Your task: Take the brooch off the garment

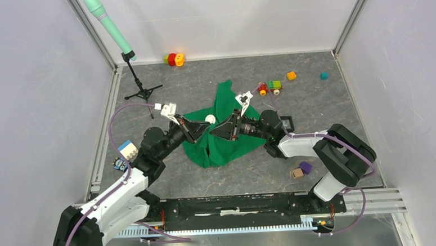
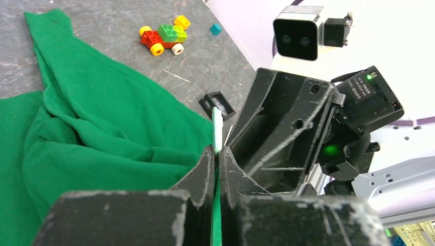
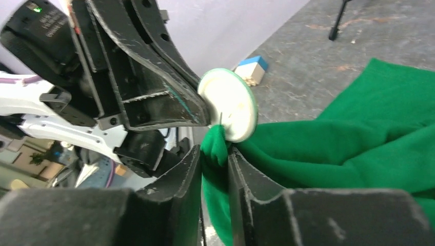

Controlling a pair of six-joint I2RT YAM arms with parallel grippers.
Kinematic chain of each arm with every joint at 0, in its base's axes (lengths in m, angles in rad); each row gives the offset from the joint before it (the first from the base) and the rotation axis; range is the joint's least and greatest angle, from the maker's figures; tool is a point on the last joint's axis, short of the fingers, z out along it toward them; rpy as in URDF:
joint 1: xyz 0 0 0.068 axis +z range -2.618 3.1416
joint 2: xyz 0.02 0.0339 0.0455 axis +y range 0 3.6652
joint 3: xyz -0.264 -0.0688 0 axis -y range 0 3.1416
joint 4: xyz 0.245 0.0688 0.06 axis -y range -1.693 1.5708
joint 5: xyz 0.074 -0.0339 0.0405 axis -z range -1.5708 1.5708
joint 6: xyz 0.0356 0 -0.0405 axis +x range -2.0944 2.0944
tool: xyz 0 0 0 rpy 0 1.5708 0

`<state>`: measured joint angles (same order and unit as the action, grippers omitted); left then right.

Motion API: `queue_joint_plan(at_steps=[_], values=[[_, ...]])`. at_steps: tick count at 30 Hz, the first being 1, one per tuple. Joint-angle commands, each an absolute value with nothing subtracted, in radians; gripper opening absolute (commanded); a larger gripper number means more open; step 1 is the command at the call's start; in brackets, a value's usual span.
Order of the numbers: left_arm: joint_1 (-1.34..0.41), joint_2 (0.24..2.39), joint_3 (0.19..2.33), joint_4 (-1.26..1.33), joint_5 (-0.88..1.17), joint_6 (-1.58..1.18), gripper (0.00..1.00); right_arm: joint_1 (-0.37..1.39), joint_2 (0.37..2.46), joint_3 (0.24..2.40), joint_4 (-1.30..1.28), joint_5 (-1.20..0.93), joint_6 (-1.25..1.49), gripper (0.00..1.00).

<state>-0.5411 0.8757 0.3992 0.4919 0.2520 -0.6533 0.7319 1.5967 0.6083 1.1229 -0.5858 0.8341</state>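
The green garment (image 1: 221, 128) lies crumpled mid-table and also shows in the left wrist view (image 2: 92, 128) and the right wrist view (image 3: 359, 138). The brooch (image 3: 228, 105) is a small round cream-white disc with a green rim, a thin pin running into the cloth. My left gripper (image 1: 205, 126) is shut on the disc's edge, seen edge-on in the left wrist view (image 2: 217, 128) between the fingertips of that gripper (image 2: 216, 154). My right gripper (image 1: 214, 131) faces it tip to tip, and in its own view the gripper (image 3: 214, 154) is shut on a garment fold just below the brooch.
A black square frame (image 1: 286, 122) lies right of the garment. A toy brick car (image 1: 270, 87), orange brick (image 1: 291, 75) and teal cube (image 1: 324, 75) sit at back right. Tan cube (image 1: 296, 173) and purple piece (image 1: 306, 167) are front right. Blue-white block (image 1: 127, 149) and tripod (image 1: 141, 90) stand left.
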Motion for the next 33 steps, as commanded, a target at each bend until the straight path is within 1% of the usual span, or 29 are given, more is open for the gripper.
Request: queue_joint_plan(at_steps=[1,2,6,8,12,14,15,16,18,19,21,23,25,27,33], values=[[-0.539,0.849,0.449,0.480,0.215,-0.602,0.02,0.738,1.556,0.631,0.981,-0.558,0.698,0.21],[-0.539,0.847,0.449,0.470,0.215,-0.598,0.02,0.731,1.555,0.638,0.969,-0.550,0.701,0.16],[-0.539,0.842,0.441,0.448,0.219,-0.591,0.02,0.685,1.566,0.696,0.963,-0.553,0.754,0.06],[-0.538,0.843,0.435,0.429,0.219,-0.587,0.02,0.652,1.576,0.748,0.954,-0.566,0.773,0.05],[-0.539,0.846,0.420,0.390,0.219,-0.582,0.02,0.604,1.588,0.825,0.907,-0.567,0.763,0.09],[-0.539,0.837,0.411,0.383,0.211,-0.585,0.02,0.584,1.591,0.842,0.865,-0.562,0.752,0.14],[-0.539,0.832,0.411,0.374,0.202,-0.586,0.02,0.574,1.591,0.841,0.860,-0.563,0.753,0.17],[-0.539,0.829,0.414,0.351,0.187,-0.592,0.02,0.567,1.591,0.836,0.864,-0.568,0.751,0.29],[-0.539,0.826,0.434,0.299,0.159,-0.597,0.02,0.563,1.583,0.819,0.854,-0.574,0.738,0.43],[-0.539,0.822,0.442,0.286,0.153,-0.603,0.02,0.563,1.574,0.809,0.844,-0.570,0.729,0.52],[-0.538,0.808,0.446,0.285,0.144,-0.625,0.02,0.563,1.552,0.779,0.835,-0.568,0.716,0.62],[-0.537,0.795,0.448,0.295,0.138,-0.655,0.02,0.563,1.517,0.746,0.826,-0.559,0.703,0.69],[-0.535,0.790,0.451,0.309,0.149,-0.684,0.02,0.563,1.485,0.714,0.826,-0.555,0.703,0.72],[-0.532,0.790,0.450,0.333,0.168,-0.719,0.02,0.563,1.462,0.684,0.848,-0.565,0.720,0.73],[-0.528,0.796,0.408,0.494,0.217,-0.847,0.02,0.569,1.462,0.572,1.174,-0.625,0.931,0.71]])
